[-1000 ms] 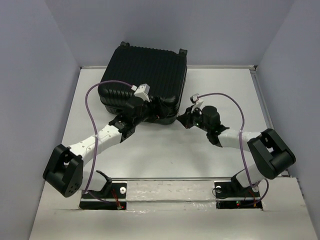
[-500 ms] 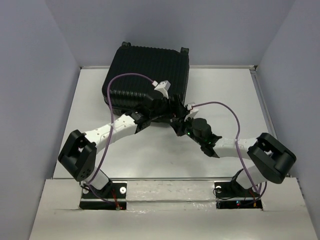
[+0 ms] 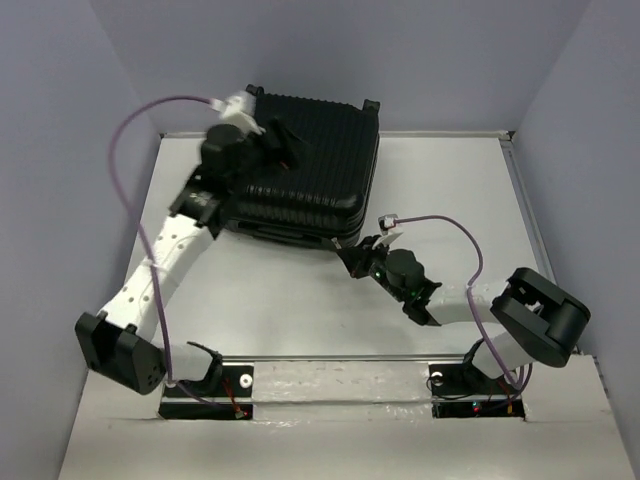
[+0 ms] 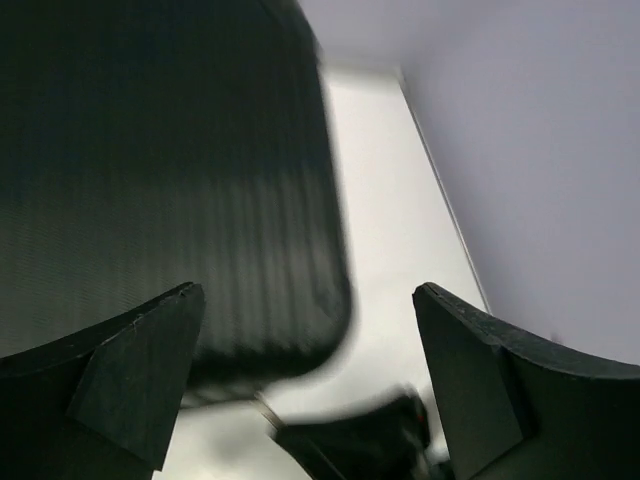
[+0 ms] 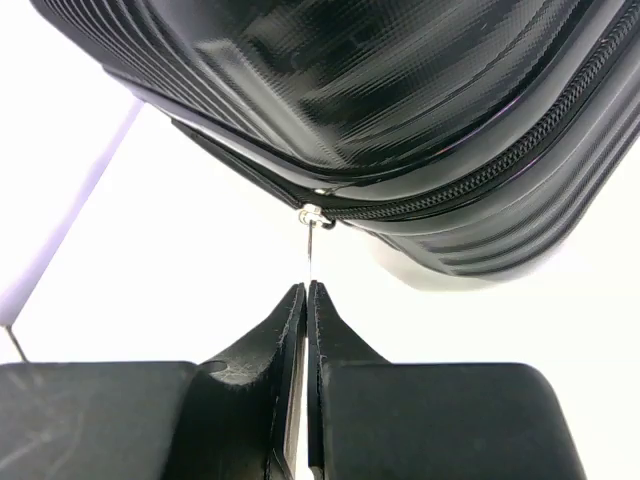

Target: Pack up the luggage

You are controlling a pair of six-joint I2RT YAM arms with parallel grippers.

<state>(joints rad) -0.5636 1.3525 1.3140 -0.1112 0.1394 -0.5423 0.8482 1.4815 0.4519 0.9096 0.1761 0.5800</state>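
Observation:
The luggage (image 3: 310, 165) is a black ribbed hard-shell suitcase lying flat at the back of the table, its shells together. My left gripper (image 3: 288, 146) hovers above its far-left part, open with nothing between its fingers; in the left wrist view the ribbed shell (image 4: 160, 180) is blurred below the gripper (image 4: 308, 292). My right gripper (image 3: 350, 256) is at the case's near right corner. In the right wrist view it (image 5: 306, 288) is shut on the thin metal zipper pull (image 5: 311, 240), which hangs from the slider on the zipper (image 5: 480, 180).
The white table (image 3: 300, 300) is boxed in by grey walls at left, back and right. A raised strip (image 3: 340, 380) with both arm bases runs along the near edge. Purple cables loop above each arm.
My left arm has swung up and left, from the luggage's near edge to above its far-left part. The right gripper has slid left to the near corner, still shut.

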